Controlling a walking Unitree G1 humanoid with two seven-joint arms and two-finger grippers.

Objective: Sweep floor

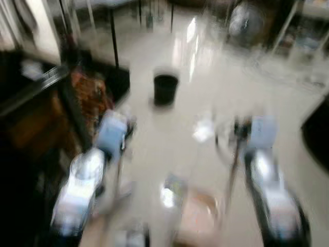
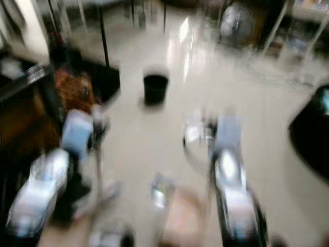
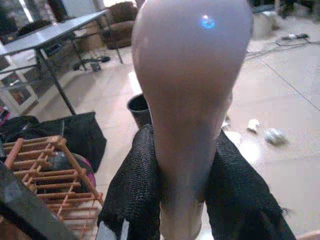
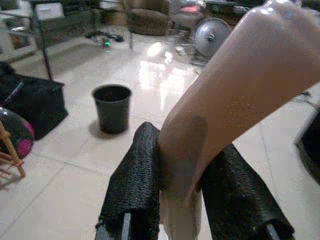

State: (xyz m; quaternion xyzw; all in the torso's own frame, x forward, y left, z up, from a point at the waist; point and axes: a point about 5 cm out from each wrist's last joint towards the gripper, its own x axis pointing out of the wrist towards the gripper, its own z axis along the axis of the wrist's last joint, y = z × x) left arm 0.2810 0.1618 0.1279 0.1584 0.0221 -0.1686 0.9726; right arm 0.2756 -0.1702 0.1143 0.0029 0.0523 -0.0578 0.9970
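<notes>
Left wrist view has the left gripper [image 3: 182, 195] clamped on a pale handle [image 3: 192, 100], crumpled litter [image 3: 274, 136] beyond; right gripper [image 4: 180, 200] grips a tan handle [image 4: 235, 95], black bin [image 4: 112, 107] ahead.

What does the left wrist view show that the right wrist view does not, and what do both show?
Left wrist view: a grey table and scraps of litter on the floor, with the left gripper clamped on a pale handle.

Right wrist view: a fan and the right gripper clamped on its own handle.

Both: the black bin, a black bag, a wooden rack and the shiny tiled floor.
</notes>
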